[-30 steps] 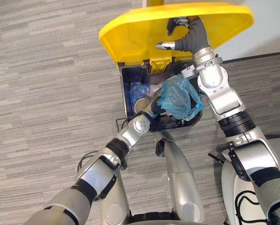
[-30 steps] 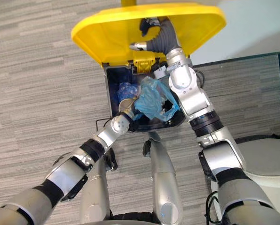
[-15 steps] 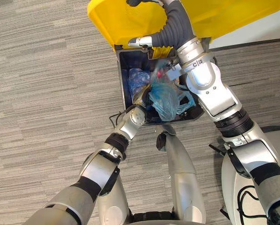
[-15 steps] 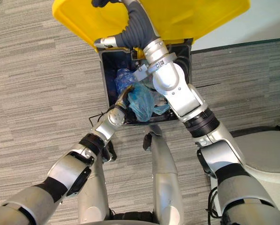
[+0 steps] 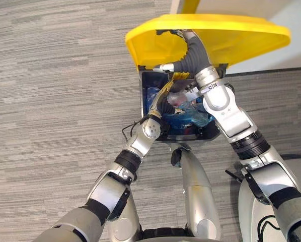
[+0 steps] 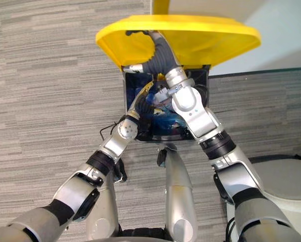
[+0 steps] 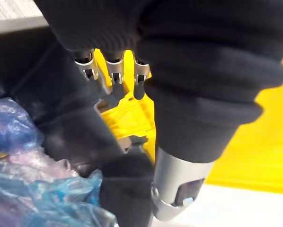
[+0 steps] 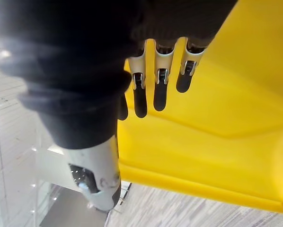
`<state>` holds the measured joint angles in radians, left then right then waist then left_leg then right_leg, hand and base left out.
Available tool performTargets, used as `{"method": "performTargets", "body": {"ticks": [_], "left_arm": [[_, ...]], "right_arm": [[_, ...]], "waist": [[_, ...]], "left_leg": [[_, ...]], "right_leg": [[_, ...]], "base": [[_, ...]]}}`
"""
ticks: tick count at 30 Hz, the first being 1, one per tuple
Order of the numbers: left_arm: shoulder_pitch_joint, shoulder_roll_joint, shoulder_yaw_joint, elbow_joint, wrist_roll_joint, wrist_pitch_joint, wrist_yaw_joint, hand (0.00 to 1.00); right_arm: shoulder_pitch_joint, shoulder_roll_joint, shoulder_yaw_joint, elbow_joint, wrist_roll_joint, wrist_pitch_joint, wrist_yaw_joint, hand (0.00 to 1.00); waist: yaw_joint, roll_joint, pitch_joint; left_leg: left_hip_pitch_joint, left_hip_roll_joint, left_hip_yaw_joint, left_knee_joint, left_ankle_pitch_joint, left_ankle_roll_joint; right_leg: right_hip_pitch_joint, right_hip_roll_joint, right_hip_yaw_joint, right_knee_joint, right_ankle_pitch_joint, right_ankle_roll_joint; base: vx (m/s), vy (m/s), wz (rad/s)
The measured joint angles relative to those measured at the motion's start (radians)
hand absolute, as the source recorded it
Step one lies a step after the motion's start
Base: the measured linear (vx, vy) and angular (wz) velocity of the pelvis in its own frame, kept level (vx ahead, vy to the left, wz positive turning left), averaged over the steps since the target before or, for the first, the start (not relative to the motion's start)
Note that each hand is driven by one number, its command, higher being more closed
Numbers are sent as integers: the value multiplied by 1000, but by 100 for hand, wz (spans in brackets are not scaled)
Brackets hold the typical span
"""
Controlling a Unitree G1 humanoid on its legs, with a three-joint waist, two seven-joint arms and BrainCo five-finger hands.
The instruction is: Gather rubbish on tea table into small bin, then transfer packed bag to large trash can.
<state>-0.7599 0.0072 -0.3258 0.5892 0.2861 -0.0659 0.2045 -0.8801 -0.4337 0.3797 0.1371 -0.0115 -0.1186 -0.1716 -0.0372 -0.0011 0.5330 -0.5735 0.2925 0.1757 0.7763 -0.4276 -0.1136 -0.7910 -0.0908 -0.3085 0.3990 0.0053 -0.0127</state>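
The right hand (image 8: 161, 93) props the yellow lid (image 5: 236, 36) with straight fingers flat under it. The left hand (image 7: 115, 74), fingers relaxed and empty, hangs inside the dark trash can (image 5: 207, 132) just above the blue bag (image 5: 190, 119) lying there

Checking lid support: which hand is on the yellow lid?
The right hand, straight fingers against the lid's underside; the left hand is down in the bin.

The blue plastic bag (image 5: 185, 120), crumpled and full, is lying inside the large dark trash can (image 5: 143, 101), low between its walls. The yellow lid (image 5: 231, 35) is standing raised and is tilting over the opening.
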Motion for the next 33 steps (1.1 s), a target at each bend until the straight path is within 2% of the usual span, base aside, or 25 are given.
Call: {"method": "performTargets", "body": {"ticks": [3, 6, 9, 11, 16, 19, 20, 22, 25, 28, 33], "left_arm": [[104, 18, -21, -123, -47, -36, 8, 0], [216, 48, -20, -218, -102, -78, 0, 0], [364, 131, 3, -255, -183, -108, -34, 0], [508, 180, 72, -265, -259, -122, -69, 0], [731, 217, 238, -242, -405, -140, -122, 0], [779, 216, 294, -141, -413, -140, -142, 0], [792, 211, 320, -60, -412, -136, -148, 0], [802, 212, 338, -1, -408, -132, -158, 0], [827, 211, 339, 79, -376, -117, -162, 0], [835, 205, 339, 164, -308, -106, -176, 0], [858, 202, 343, 219, -244, -96, -178, 0]], "right_arm": [[116, 4, -49, -5, -30, 7, 1, 0], [236, 5, -134, -19, -50, 7, 1, 0], [353, 3, -194, 4, -79, -6, 2, 0], [459, 1, -255, 60, -83, -19, 6, 0], [605, 2, -332, 176, -116, -22, 36, 0], [647, 17, -335, 226, -117, -24, 46, 0], [657, 40, -338, 251, -118, -24, 51, 0], [662, 49, -339, 266, -124, -24, 64, 0], [677, 62, -338, 288, -157, -24, 73, 0], [697, 72, -332, 348, -191, -26, 88, 0], [739, 92, -301, 403, -235, -26, 102, 0]], "waist": [[7, -1, -2], [27, -2, -5], [28, -3, -18], [28, -3, -66], [42, 5, -142], [51, 7, -181], [50, 7, -200], [49, 7, -204], [49, 8, -238], [48, 6, -249], [45, -20, -288]], "left_leg": [[79, -25, -7, -53, 16, -3], [152, -58, -9, -122, 46, -5], [230, -93, -32, -208, 76, -5], [270, -110, -48, -275, 99, 1], [379, -119, -65, -393, 136, 0], [423, -118, -69, -437, 151, -3], [449, -118, -75, -468, 162, -5], [479, -119, -78, -493, 174, -16], [491, -117, -81, -502, 180, -25], [560, -118, -89, -527, 181, -27], [594, -118, -93, -541, 177, -32]], "right_leg": [[61, -24, -10, 15, -30, -3], [109, -53, -14, 23, -50, 4], [169, -74, -29, 22, -73, 18], [201, -84, -48, 13, -83, 22], [287, -76, -64, -34, -87, 27], [318, -68, -66, -50, -86, 27], [333, -63, -61, -53, -87, 27], [351, -57, -52, -54, -91, 34], [356, -51, -50, -54, -94, 39], [419, -46, -51, -71, -109, 58], [451, -24, -33, -105, -108, 61]], "base": [[55, 0, 25], [66, -6, 26], [88, -15, 32], [94, -9, 30], [102, -14, 9], [79, -17, 0], [53, -15, 4], [25, -5, 1], [6, -13, -4], [-29, -8, -5], [-57, 1, -9]]}}
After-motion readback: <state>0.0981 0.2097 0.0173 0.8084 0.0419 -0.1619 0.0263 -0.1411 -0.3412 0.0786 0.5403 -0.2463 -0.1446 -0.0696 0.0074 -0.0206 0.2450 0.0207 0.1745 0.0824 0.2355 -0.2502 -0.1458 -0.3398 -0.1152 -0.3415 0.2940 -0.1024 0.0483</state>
